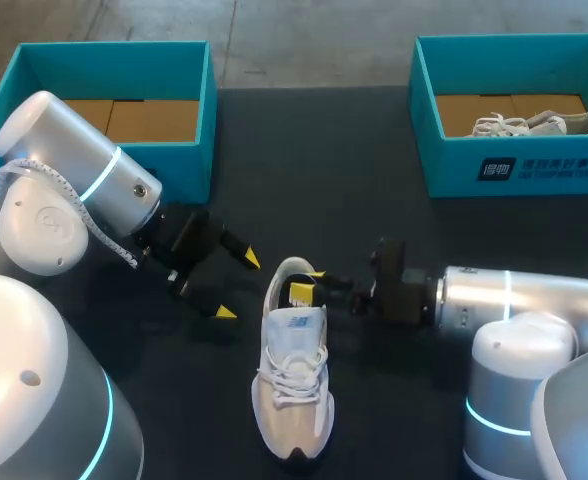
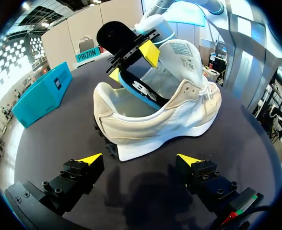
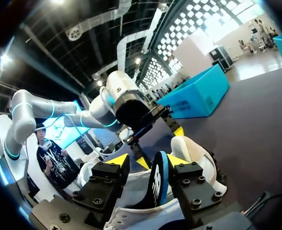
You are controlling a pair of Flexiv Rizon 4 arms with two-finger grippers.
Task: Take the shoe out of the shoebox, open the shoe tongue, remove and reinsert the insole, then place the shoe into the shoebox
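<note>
A cream sneaker lies mid-table, toe toward the near edge, its tongue lifted. My right gripper comes in from the right to the shoe's opening, part open around the dark, blue-edged insole. The insole slants half out of the shoe's heel. My left gripper is open and empty just left of the heel. In its own view, the left gripper faces the sneaker's side a short way off.
A teal shoebox with a bare cardboard floor stands at the back left, close behind my left arm. Another teal shoebox at the back right holds a second pale shoe. Dark table lies between the boxes.
</note>
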